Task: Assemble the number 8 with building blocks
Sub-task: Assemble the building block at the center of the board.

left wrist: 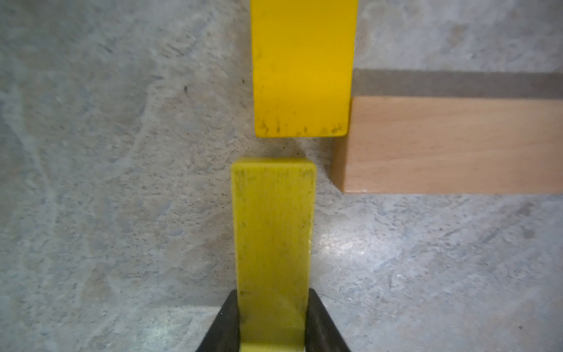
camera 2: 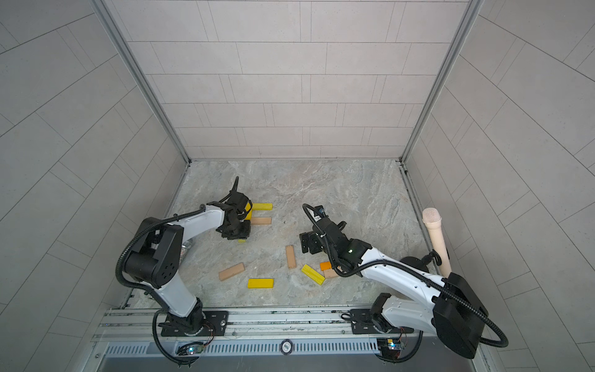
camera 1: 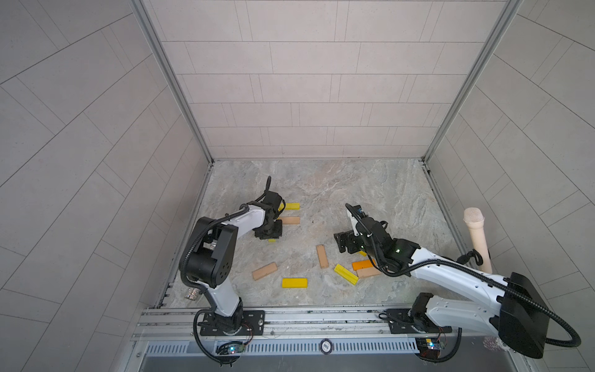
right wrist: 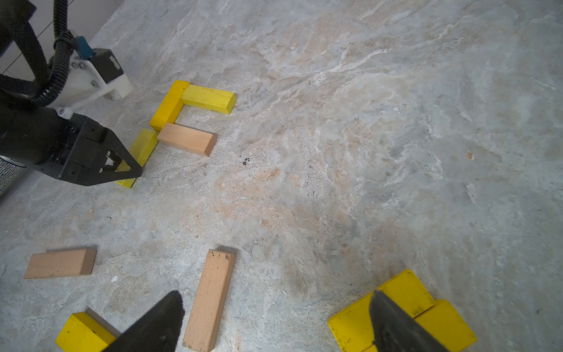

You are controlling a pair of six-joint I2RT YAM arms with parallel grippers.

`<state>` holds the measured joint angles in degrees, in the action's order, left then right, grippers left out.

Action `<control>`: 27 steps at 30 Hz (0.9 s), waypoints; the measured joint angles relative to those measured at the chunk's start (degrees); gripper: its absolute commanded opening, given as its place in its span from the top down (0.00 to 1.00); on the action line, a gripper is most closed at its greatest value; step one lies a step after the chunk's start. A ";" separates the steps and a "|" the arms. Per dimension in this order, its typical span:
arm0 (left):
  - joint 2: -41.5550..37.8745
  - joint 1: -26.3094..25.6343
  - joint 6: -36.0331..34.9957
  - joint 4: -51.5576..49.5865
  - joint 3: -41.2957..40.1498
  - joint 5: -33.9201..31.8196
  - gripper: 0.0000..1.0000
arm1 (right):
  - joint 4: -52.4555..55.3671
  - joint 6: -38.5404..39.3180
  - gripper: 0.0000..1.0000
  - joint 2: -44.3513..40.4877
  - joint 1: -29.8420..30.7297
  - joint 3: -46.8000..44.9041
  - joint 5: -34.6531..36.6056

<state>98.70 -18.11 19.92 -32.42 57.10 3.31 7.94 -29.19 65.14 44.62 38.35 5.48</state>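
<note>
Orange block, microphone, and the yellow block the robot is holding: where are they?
orange block [camera 1: 362, 265], in a top view, on its top face.
beige microphone [camera 1: 478, 244], in a top view, on its handle.
held yellow block [left wrist: 274, 231], in the left wrist view, on its upper face.

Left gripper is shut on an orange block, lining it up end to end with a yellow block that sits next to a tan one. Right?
No. The block in the left gripper is yellow, not orange; the left wrist view shows it. The rest stands.
</note>
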 measured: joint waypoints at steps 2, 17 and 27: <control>0.07 0.00 -0.07 0.00 0.02 0.02 0.69 | -0.02 0.00 0.03 0.00 0.00 0.00 0.00; 0.48 0.00 -0.46 -0.24 0.59 0.83 0.69 | -0.42 -0.02 0.03 0.11 0.00 0.00 0.02; 0.55 0.00 -0.48 -0.15 0.68 1.44 0.69 | -0.44 -0.24 0.03 0.11 0.00 0.00 0.02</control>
<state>99.24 -18.11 19.44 -32.58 57.78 4.75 7.51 -29.43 65.25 44.62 38.35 5.50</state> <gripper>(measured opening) 0.336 0.966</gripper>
